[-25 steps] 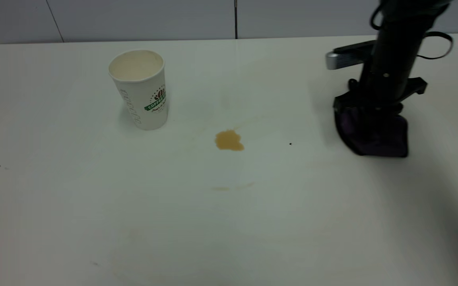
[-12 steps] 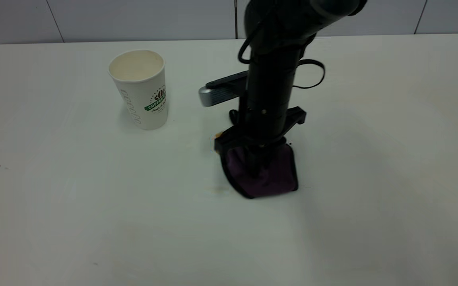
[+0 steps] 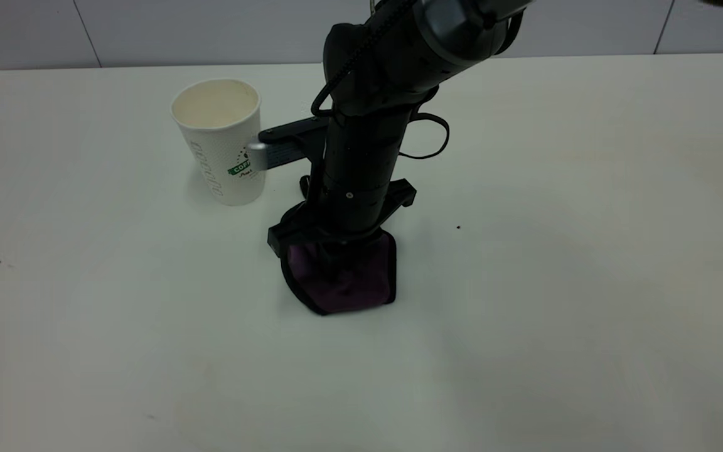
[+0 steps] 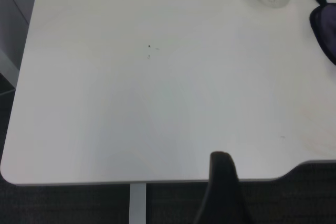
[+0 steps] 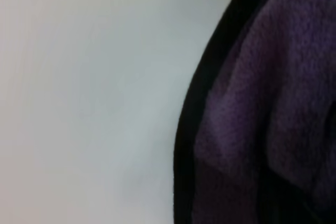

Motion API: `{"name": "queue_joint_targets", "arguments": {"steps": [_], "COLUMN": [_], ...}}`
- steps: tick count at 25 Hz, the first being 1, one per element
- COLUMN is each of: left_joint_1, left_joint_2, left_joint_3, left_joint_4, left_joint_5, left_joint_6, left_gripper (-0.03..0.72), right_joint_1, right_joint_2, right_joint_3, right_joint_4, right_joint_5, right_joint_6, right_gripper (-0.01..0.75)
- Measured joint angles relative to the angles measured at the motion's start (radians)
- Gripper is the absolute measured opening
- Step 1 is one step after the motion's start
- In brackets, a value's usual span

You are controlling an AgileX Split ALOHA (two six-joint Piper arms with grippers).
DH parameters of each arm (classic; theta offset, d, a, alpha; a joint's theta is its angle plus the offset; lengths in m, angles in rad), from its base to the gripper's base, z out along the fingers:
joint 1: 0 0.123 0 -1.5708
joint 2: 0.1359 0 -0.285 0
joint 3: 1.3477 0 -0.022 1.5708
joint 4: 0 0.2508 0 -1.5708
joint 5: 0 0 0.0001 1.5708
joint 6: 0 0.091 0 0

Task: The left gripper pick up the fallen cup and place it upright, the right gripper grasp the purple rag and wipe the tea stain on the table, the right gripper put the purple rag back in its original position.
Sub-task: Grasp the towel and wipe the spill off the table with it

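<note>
From my seat the nearest thing is the purple rag [image 3: 341,276], bunched flat on the table [image 3: 587,314] about mid-table, with the right gripper [image 3: 336,242] standing almost straight up on top of it and its jaws clamped down on the cloth. The tea stain isn't visible anywhere, so my guess is it's under the rag or the arm right now, meaning I'm mid-wipe. The rag looks soft and floppy, plush with a black edging, so it'll just drape and drag wherever I push it; I'd say a pinch in the middle of the bunch like this is the right hold, since grabbing an edge would let it fold over itself. The right wrist view is basically all purple fuzz [image 5: 273,108] and bare tabletop. A bit farther back and to the left the cup [image 3: 223,141] is already upright, and the arm's silver block sits right next to it, looks close to touching from here. It's a paper cup, light and tippy, so a nudge could knock it over. The left gripper [image 4: 223,192] is parked off the table's edge, can't tell its jaw state.
</note>
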Motion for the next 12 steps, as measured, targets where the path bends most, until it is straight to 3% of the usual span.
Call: {"name": "queue_joint_targets", "arguments": {"steps": [8, 12], "left_joint_1": [0.000, 0.000], "left_joint_2": [0.000, 0.000], "left_joint_3": [0.000, 0.000], "left_joint_4": [0.000, 0.000], "left_joint_5": [0.000, 0.000], "left_joint_6": [0.000, 0.000], "left_gripper": [0.586, 0.585], "right_joint_1": [-0.065, -0.137], "right_joint_2": [0.086, 0.104], "right_joint_3": [-0.172, -0.208], "right_joint_4": [0.021, 0.018], "right_joint_5": [0.004, 0.004], "right_joint_6": [0.004, 0.022], "right_gripper": [0.079, 0.079]}}
